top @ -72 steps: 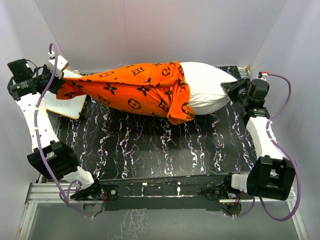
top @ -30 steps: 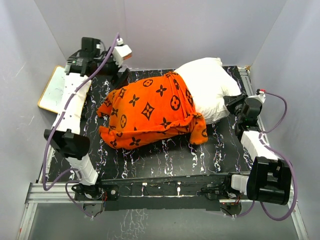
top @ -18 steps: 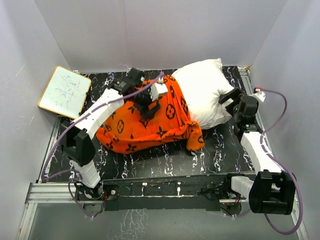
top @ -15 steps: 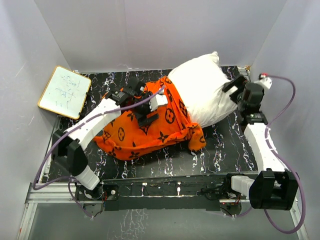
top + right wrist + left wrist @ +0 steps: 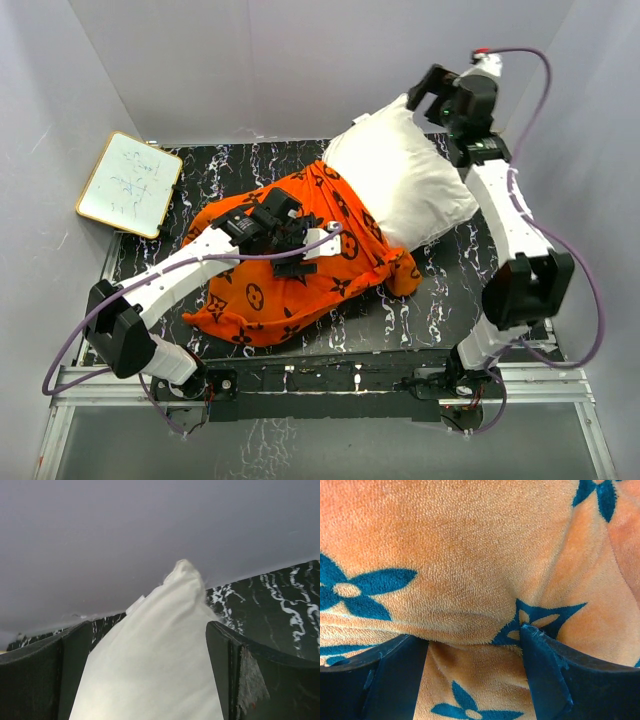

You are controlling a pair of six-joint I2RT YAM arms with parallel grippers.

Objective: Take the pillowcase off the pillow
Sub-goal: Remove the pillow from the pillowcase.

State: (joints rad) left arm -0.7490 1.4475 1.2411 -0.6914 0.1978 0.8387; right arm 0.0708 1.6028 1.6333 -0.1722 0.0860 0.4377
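The orange pillowcase (image 5: 270,290) with black motifs lies bunched across the middle of the table, still over the lower end of the white pillow (image 5: 405,185). The pillow's bare upper part slants up toward the back right. My left gripper (image 5: 300,248) presses down on the pillowcase's middle. In the left wrist view its jaws (image 5: 470,635) stand apart with a ridge of pillowcase (image 5: 470,570) between them. My right gripper (image 5: 422,98) is raised at the pillow's top corner. It is open (image 5: 144,630), and the pillow (image 5: 150,680) is just beyond the empty gap between its fingers.
A white board with a tan frame (image 5: 128,183) lies at the back left corner. The black marbled table (image 5: 440,300) is boxed in by white walls on three sides. The arm bases and a metal rail run along the near edge.
My left arm swung from the back left corner onto the pillowcase's middle. My right gripper opened and rose toward the back wall. The pillow's end tilted up; the pillowcase slid front-right.
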